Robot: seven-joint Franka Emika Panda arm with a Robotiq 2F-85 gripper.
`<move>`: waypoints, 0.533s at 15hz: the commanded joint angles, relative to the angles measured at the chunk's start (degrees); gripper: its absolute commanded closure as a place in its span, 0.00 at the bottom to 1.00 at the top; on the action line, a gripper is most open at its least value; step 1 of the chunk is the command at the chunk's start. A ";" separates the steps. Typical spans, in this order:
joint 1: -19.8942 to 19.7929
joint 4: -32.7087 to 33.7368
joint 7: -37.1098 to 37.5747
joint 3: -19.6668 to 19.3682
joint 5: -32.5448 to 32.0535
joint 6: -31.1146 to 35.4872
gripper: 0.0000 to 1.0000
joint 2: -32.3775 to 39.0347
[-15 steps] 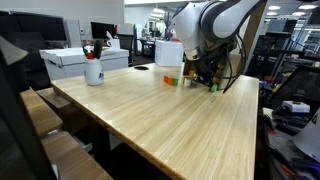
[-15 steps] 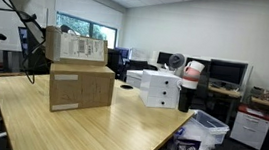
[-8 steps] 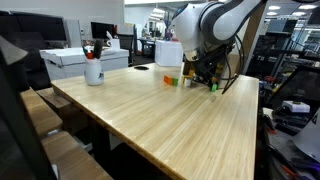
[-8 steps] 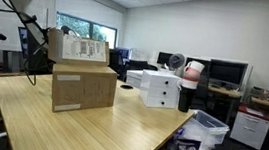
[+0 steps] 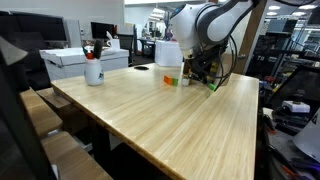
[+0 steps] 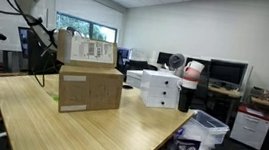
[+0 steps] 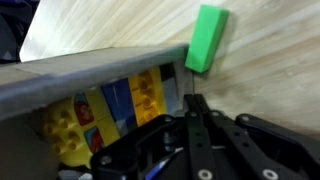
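In the wrist view the gripper [image 7: 192, 103] enters from the lower centre of the frame with its two fingers drawn together, only a thin seam showing between them. The fingertips sit at the rim of the cardboard box [image 7: 90, 66], which runs across the left half of the frame; whether they pinch the rim cannot be determined. Inside the box lie coloured toy blocks [image 7: 112, 108], yellow and blue. A green block [image 7: 207, 38] lies on the desk [image 7: 275, 60] just beyond the box rim, at upper centre right. In an exterior view the box [image 5: 169, 54] stands at the far end of the desk, upper centre, with the arm bent over it. A white mug [image 5: 93, 70] stands well apart at left. In an exterior view the box [image 6: 90, 88] occupies left of centre
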 commanded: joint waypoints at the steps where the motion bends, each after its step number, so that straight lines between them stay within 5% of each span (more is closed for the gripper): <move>1: -0.09 0.66 0.64 -0.88 -1.52 1.33 0.67 0.59; 8: 0.16 -0.71 -0.48 -0.48 -1.64 0.35 0.29 -1.95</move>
